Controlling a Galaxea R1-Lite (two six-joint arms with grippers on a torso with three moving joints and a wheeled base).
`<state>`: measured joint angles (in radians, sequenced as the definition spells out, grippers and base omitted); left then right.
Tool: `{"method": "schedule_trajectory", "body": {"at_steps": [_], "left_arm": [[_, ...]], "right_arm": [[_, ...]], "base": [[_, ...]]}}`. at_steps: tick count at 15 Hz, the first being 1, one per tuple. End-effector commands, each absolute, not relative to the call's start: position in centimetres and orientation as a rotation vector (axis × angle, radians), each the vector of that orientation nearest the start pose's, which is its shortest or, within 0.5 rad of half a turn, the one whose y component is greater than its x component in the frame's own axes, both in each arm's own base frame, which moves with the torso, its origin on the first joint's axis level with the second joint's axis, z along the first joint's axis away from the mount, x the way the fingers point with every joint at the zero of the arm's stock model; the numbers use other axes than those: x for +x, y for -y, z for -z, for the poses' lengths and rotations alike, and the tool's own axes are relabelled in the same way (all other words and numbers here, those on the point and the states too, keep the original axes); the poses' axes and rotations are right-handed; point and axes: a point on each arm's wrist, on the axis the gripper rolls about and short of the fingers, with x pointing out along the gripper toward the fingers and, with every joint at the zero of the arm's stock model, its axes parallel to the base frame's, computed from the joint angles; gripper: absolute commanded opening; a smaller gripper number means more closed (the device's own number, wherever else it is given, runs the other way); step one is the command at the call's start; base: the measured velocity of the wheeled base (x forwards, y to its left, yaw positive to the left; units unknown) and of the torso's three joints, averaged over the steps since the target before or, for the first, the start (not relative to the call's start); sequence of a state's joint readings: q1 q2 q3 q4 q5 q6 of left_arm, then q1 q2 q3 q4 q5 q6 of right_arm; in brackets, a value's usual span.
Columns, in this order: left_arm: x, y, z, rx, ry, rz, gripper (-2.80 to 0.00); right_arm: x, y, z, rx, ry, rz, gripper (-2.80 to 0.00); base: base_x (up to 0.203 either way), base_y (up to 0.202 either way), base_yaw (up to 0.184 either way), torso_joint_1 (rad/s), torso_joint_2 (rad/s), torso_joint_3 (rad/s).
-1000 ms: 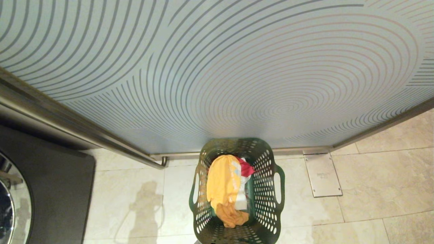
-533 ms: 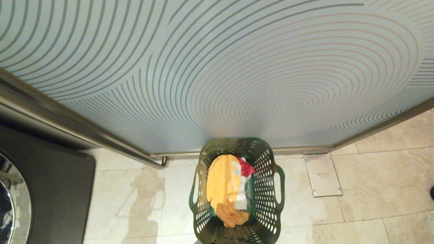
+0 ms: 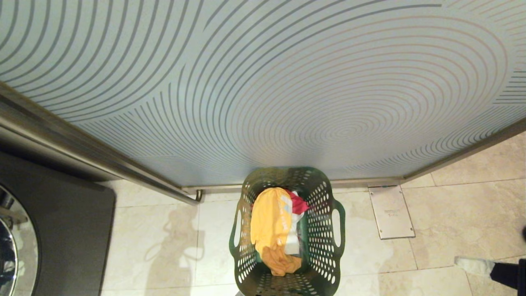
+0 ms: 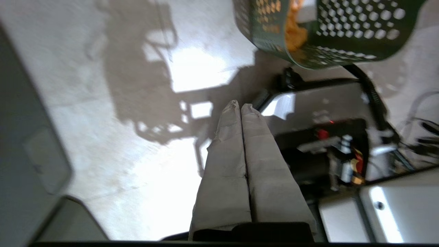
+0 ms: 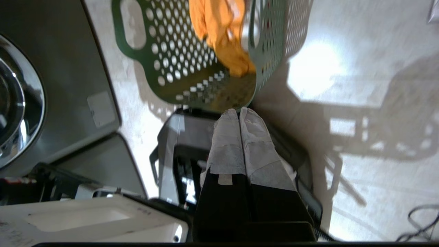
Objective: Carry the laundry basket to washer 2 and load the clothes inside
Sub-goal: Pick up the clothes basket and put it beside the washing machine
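The laundry basket (image 3: 287,230) stands upright on the pale tiled floor (image 3: 164,246), its far rim close to the foot of a frosted glass partition (image 3: 263,82) patterned with curved lines. The clothes (image 3: 273,230) lie inside it: a yellow-orange garment draped down the middle, a red-pink piece at its upper right, and something white beneath.

Neither arm reaches over the basket in the head view. At the lower right edge of that view a white-wrapped tip on a dark body (image 3: 476,265) pokes in well above the floor; it may be the right end effector, though too little of it shows to be sure.

The left end effector (image 4: 239,107) points out over the floor with its two cloth-wrapped fingers (image 4: 226,164) pressed together and holding nothing, its tips short of the basket's near rim. The right end effector (image 5: 238,111) is likewise pressed together and empty, its tips just short of the basket's near wall, above the robot's dark base (image 5: 185,137).

At the far left stands a dark grey washer (image 3: 61,230) with a chrome-ringed door (image 3: 12,246), well apart from the basket; its number is not visible.
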<state>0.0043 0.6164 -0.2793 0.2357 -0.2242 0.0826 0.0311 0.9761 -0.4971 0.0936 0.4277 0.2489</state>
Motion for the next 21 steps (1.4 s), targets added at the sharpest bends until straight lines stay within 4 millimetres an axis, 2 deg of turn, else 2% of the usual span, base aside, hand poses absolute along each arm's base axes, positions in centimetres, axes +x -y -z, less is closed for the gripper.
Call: {"method": "schedule_trajectory", "body": {"at_steps": [1,3,6,10,12,14,16,18,19,20,21], "left_arm": [[4.8,0.6,-13.2,-0.025,-0.674,0.267,-2.8],[5.9,0.9,-13.1,-0.17,-0.762,0.381,-2.8],[8.0,1.7,-12.0,-0.264,-0.937,0.527,-2.8],[13.3,4.0,-9.2,-0.261,-1.127,0.638,-2.8],[16.2,5.9,-7.3,-0.226,-1.145,0.649,-2.8],[17.3,8.6,-6.4,-0.148,-1.12,0.667,-2.8],[17.7,11.0,-7.1,-0.115,-1.056,0.621,-2.8],[18.9,13.2,-8.4,-0.148,-0.992,0.582,-2.8],[19.3,13.9,-8.2,-0.138,-0.988,0.555,-2.8],[19.6,14.5,-8.0,-0.118,-0.984,0.529,0.0],[19.9,14.9,-7.8,-0.107,-0.978,0.51,0.0]], "right_arm": [[12.1,-1.4,-16.8,0.371,-0.723,-0.368,-2.8],[12.8,-1.6,-16.0,0.379,-0.785,-0.363,-2.8],[14.5,-2.1,-15.0,0.38,-0.864,-0.379,-2.8],[17.1,-2.6,-11.2,0.384,-0.927,-0.382,-2.8],[18.7,-3.5,-9.4,0.377,-0.934,-0.408,-2.8],[20.6,-5.0,-8.3,0.371,-0.905,-0.405,-2.8],[22.5,-6.8,-7.6,0.305,-0.858,-0.267,-2.8],[23.3,-7.7,-7.8,0.289,-0.845,-0.235,-2.8],[23.4,-7.7,-7.9,0.29,-0.865,-0.231,0.0],[23.5,-7.8,-8.2,0.294,-0.881,-0.234,0.0],[23.6,-7.9,-8.6,0.311,-0.889,-0.252,0.0]], "base": [[0.0,0.0,0.0,0.0,0.0,0.0],[0.0,0.0,0.0,0.0,0.0,0.0],[0.0,0.0,0.0,0.0,0.0,0.0],[0.0,0.0,0.0,0.0,0.0,0.0],[0.0,0.0,0.0,0.0,0.0,0.0],[0.0,0.0,0.0,0.0,0.0,0.0],[0.0,0.0,0.0,0.0,0.0,0.0],[0.0,0.0,0.0,0.0,0.0,0.0],[0.0,0.0,0.0,0.0,0.0,0.0],[0.0,0.0,0.0,0.0,0.0,0.0],[0.0,0.0,0.0,0.0,0.0,0.0]]}}
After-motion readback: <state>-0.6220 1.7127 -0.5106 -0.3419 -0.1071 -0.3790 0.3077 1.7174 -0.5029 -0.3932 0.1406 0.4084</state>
